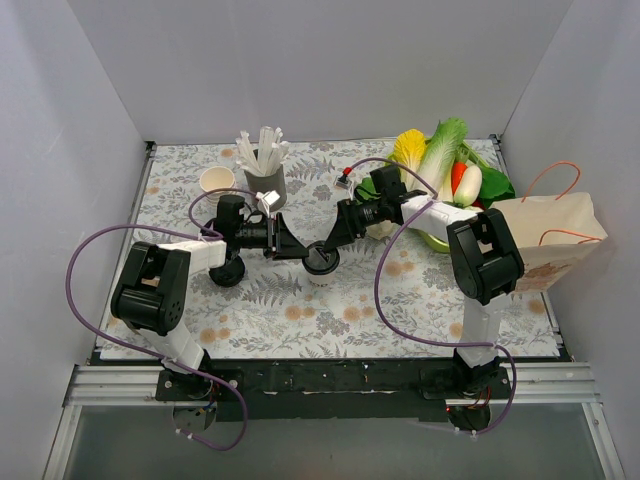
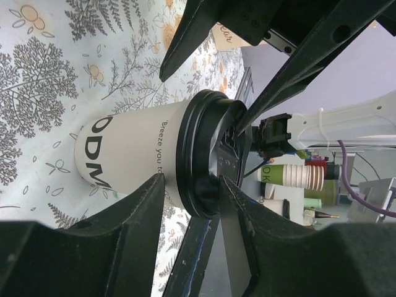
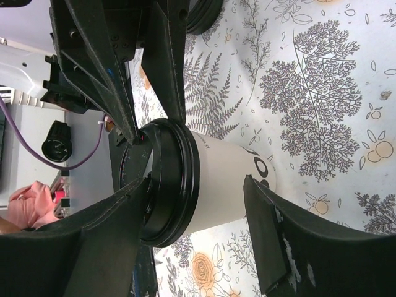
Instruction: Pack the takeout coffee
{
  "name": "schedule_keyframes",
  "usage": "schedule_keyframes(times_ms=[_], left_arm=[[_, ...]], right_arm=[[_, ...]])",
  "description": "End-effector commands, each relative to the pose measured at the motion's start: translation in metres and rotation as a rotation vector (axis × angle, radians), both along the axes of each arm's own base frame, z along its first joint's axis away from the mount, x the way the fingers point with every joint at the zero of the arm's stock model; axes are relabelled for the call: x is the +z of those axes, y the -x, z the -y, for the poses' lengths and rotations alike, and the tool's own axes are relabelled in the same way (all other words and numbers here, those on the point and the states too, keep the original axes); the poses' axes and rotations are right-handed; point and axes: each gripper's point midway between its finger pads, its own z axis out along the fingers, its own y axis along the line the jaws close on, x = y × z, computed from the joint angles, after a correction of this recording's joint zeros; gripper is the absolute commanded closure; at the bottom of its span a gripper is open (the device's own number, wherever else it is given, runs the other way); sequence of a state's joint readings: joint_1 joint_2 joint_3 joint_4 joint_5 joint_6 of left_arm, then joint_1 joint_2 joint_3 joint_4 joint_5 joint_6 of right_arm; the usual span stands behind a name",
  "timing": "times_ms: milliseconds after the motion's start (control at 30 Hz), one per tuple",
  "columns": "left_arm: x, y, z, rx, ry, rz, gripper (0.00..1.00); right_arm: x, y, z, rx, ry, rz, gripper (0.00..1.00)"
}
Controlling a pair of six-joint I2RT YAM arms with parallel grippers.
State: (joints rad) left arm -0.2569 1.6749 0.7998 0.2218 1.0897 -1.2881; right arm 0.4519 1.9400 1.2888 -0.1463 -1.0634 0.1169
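Observation:
The takeout coffee (image 1: 321,262), a cream cup with a black lid, stands upright on the floral mat at the middle. My left gripper (image 1: 303,250) reaches it from the left and my right gripper (image 1: 328,243) from the right. In the left wrist view the cup (image 2: 130,154) lies between my partly open left gripper (image 2: 192,182); one finger rests on the lid top, the other is beside the cup wall under the rim. In the right wrist view my right gripper (image 3: 198,185) is wide open, one finger over the lid (image 3: 167,179), one near the cup's base.
A brown paper bag (image 1: 545,240) stands open at the right edge. A bowl of vegetables (image 1: 440,165) is behind the right arm. A grey holder of white sticks (image 1: 265,180) and a lidless cup (image 1: 217,181) stand at the back left. A loose black lid (image 1: 227,272) lies left.

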Motion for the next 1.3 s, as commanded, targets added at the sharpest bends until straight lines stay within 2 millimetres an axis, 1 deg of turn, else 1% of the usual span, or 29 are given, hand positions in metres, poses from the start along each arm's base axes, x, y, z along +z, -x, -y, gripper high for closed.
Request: schedule_keyframes(times_ms=[0,133,300,400,500,600,667,767,900,1000,1033,1100,1133,1167,1233,1267], left_arm=[[-0.003,0.005,-0.001,0.005,0.024,-0.029,0.62],[-0.009,0.011,-0.002,0.012,0.024,-0.049,0.63],[-0.009,0.011,-0.002,0.013,0.025,-0.045,0.63],[-0.008,0.009,-0.002,0.016,0.020,-0.033,0.61],[-0.008,0.006,-0.003,0.015,0.005,-0.031,0.58],[-0.009,0.006,-0.003,0.009,-0.010,-0.021,0.57],[-0.012,0.006,-0.004,0.007,-0.023,-0.018,0.57],[-0.014,0.004,-0.005,0.009,-0.034,-0.012,0.57],[-0.015,0.003,-0.004,0.002,-0.038,0.000,0.57],[-0.005,0.004,-0.002,-0.038,0.003,0.040,0.56],[0.005,0.010,0.000,-0.078,0.038,0.060,0.55],[0.016,0.006,0.001,-0.090,0.064,0.115,0.52],[0.020,0.005,0.002,-0.093,0.068,0.133,0.52],[0.025,0.003,0.002,-0.100,0.069,0.146,0.51],[0.026,0.000,0.002,-0.102,0.058,0.170,0.50],[0.029,0.000,0.002,-0.102,0.057,0.178,0.50]], right_arm=[[-0.003,-0.007,-0.002,-0.012,0.003,0.020,0.30],[-0.010,-0.003,0.000,-0.011,0.014,-0.002,0.30],[-0.019,-0.003,0.000,-0.005,0.021,-0.015,0.31],[-0.028,0.002,0.003,0.009,0.021,-0.026,0.32],[-0.028,0.008,0.004,0.029,-0.015,-0.051,0.32],[-0.031,0.010,0.006,0.021,-0.039,-0.079,0.32],[-0.030,0.009,0.006,0.026,-0.065,-0.065,0.32],[-0.036,0.011,0.009,0.022,-0.061,-0.078,0.31],[-0.038,0.010,0.009,0.022,-0.069,-0.058,0.30],[-0.033,0.003,0.006,0.021,-0.081,-0.026,0.29],[-0.028,0.001,0.005,0.022,-0.095,-0.026,0.26],[-0.011,-0.008,0.001,0.026,-0.122,0.011,0.22],[-0.004,-0.012,0.000,0.022,-0.127,0.029,0.16],[0.012,-0.020,-0.002,0.024,-0.143,0.086,0.13],[0.024,-0.026,-0.002,0.029,-0.140,0.137,0.05],[0.031,-0.024,-0.001,0.043,-0.135,0.168,0.04]])
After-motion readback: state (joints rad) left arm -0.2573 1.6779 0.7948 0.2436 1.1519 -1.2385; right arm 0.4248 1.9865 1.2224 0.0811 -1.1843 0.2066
